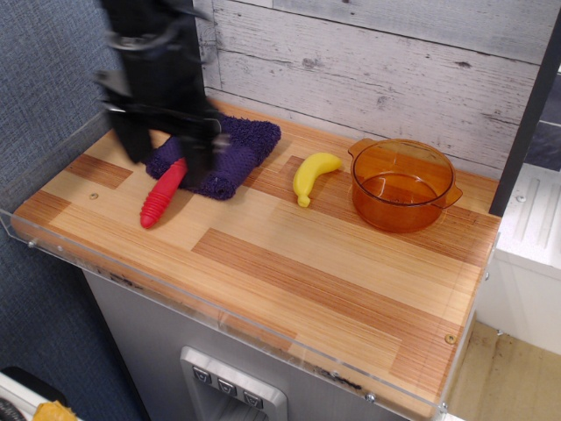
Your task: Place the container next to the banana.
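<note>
Container-wise, nothing sits in the gripper [164, 156]: its two dark fingers hang spread apart and empty over the left end of the wooden table [289, 263] (motion blur softens their outline). One finger is above the bare wood at the left edge of the purple towel [219, 149], the other over the towel itself, just above the red-handled spoon [163, 192], whose bowl is hidden behind the arm. The banana [312, 174] lies on the wood to the right of the towel, well apart from the gripper. The container [404, 185] stands upright just beside the banana on its right, close but not touching, near the grey plank wall [377, 61].
</note>
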Available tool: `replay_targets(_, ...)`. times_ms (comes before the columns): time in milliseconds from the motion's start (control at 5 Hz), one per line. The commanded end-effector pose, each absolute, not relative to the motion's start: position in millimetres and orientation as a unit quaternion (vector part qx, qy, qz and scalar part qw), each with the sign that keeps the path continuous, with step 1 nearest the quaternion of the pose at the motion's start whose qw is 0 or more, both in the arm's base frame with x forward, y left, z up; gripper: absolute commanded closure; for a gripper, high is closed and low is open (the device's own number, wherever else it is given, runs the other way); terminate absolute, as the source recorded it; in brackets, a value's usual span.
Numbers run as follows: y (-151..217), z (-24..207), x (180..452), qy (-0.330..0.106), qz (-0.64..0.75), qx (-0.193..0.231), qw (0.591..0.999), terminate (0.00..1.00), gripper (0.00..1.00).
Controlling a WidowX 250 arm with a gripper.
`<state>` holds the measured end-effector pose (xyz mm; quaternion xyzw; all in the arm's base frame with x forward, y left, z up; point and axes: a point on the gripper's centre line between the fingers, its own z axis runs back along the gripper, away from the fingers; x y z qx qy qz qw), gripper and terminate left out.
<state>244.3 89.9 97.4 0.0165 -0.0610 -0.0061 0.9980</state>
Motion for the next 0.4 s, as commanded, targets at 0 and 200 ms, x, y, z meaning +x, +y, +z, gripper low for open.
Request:
replay_targets(0, 120.1, 90.6, 205.3, -0.109, 0.112, 0.052, 0.986, 0.0, 0.0)
replay_targets(200, 120.1, 90.6, 205.3, -0.109, 0.112, 0.052, 0.986, 1.0, 0.0)
